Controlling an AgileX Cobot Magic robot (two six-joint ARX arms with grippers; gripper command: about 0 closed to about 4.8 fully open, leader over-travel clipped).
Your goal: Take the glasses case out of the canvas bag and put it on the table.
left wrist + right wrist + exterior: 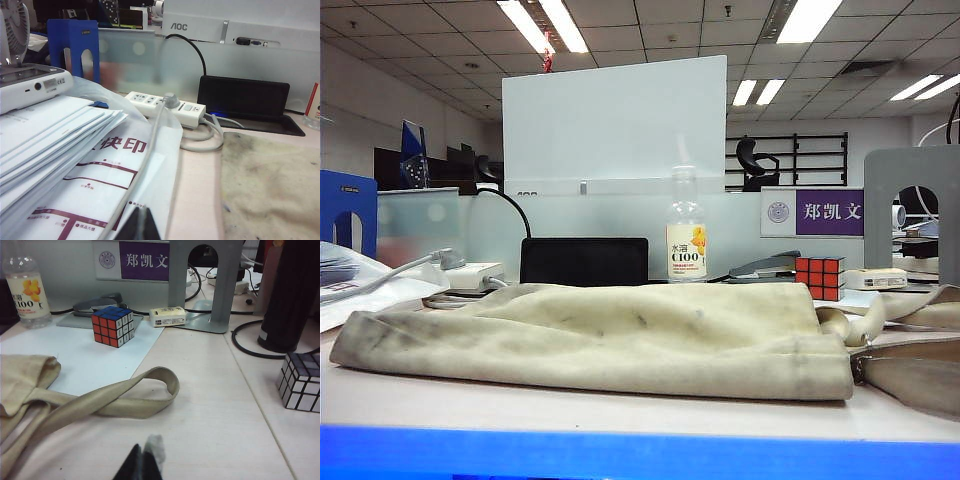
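Canvas bag (600,335) lies flat on the desk (620,410), mouth and straps toward the Rubik's cube (112,326). Glasses case not visible. Left pincer (140,225) closed, empty, beside papers (55,145). Right pincer (142,462) closed, empty, near a strap (125,400).

A clear drink bottle (686,228) with a yellow-printed label is standing upright near a red-faced Rubik's cube (819,277), with a grey stapler (764,266) lying between them. A white power strip (165,106) is sitting beside a black box (243,97). Stacked papers (55,137) are resting on what is probably a plastic bag. A silver mirror cube (300,381) is sitting well apart.
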